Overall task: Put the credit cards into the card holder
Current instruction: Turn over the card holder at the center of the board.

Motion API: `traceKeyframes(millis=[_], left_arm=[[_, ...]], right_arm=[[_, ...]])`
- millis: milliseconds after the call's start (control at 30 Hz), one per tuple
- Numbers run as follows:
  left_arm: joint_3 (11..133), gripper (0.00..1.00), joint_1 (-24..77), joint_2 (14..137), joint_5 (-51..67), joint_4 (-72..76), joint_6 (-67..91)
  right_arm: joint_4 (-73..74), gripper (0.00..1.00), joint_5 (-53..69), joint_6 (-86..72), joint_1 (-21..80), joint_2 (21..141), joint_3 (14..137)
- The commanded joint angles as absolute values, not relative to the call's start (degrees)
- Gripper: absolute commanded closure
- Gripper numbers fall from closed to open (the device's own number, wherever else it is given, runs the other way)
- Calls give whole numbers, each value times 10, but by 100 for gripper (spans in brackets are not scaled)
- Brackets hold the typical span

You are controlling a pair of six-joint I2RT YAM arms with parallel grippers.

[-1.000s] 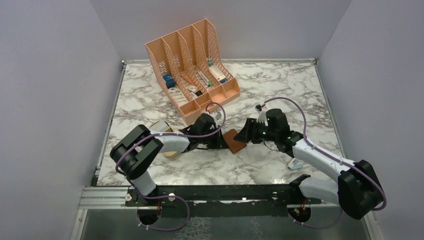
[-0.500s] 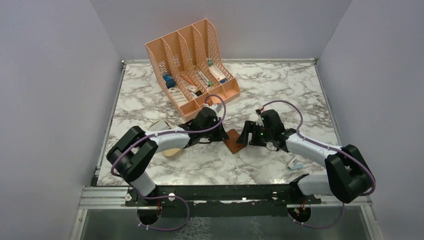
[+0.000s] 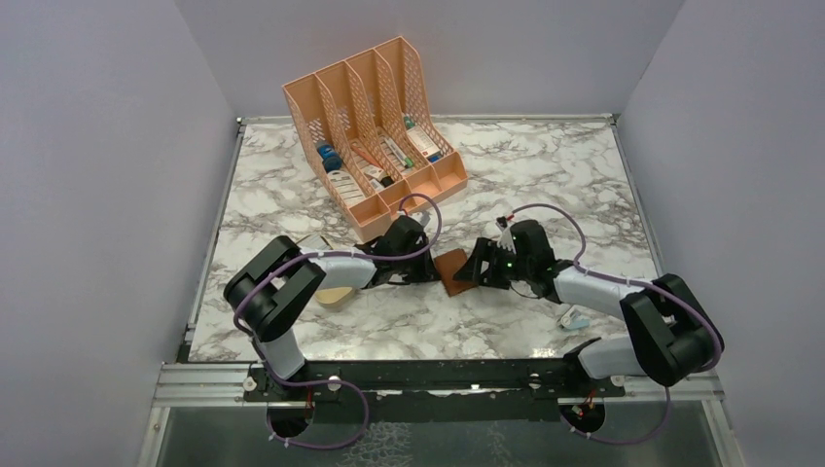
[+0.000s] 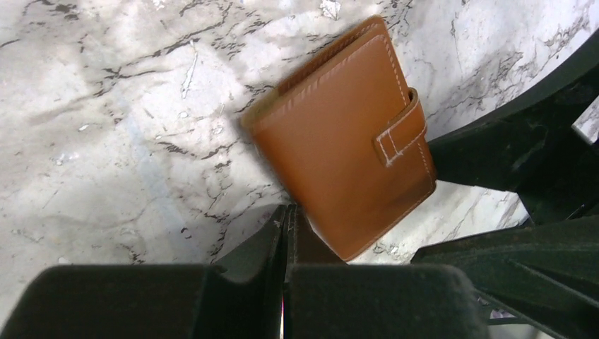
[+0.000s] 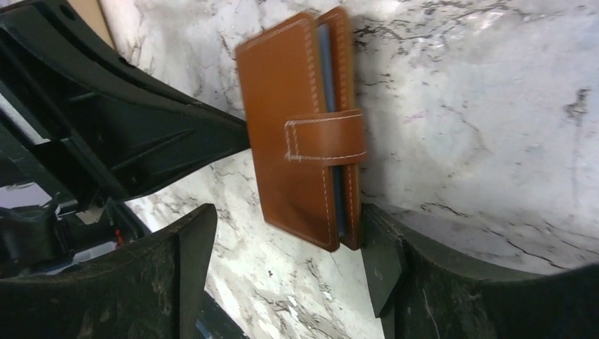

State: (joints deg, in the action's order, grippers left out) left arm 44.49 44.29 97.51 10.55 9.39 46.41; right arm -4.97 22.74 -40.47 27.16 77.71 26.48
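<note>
Checking card holder (image 5: 282, 141): on desk (image 3: 545, 175) midway between left and right edges, nearer near edge; snap tab (image 5: 325, 138) fastened, blue card (image 5: 323, 63) edge showing inside. Right claw (image 5: 286, 226) apart, straddling one end. Left claw (image 4: 286, 233) together at middle of spine edge. Risk: uneven squeeze pivots card holder, skids it away; fastened tab blocks further cards.

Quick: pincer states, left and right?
Left pincer: shut, nothing between its fingers, tips at the brown wallet's edge.
Right pincer: open, straddling the wallet's end.
</note>
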Motion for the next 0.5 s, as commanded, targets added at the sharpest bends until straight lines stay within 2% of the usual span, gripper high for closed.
traceKeyframes(millis=[0,67,233,367,467], left_arm=[[435,100,446,997,94,108,462],[435,100,446,997,99,110,462],[433,100,446,996,100,112,463],[425,100,446,997,109,128,472],[423,100,446,992,122,129,477]], right_arm=[[-101,29,288,-427,274,805,251],[-119,35,308,-435,274,803,249],[-129,58,327,-445,274,774,243],[-84,76,287,-424,274,749,254],[-36,85,262,-402,274,734,278]])
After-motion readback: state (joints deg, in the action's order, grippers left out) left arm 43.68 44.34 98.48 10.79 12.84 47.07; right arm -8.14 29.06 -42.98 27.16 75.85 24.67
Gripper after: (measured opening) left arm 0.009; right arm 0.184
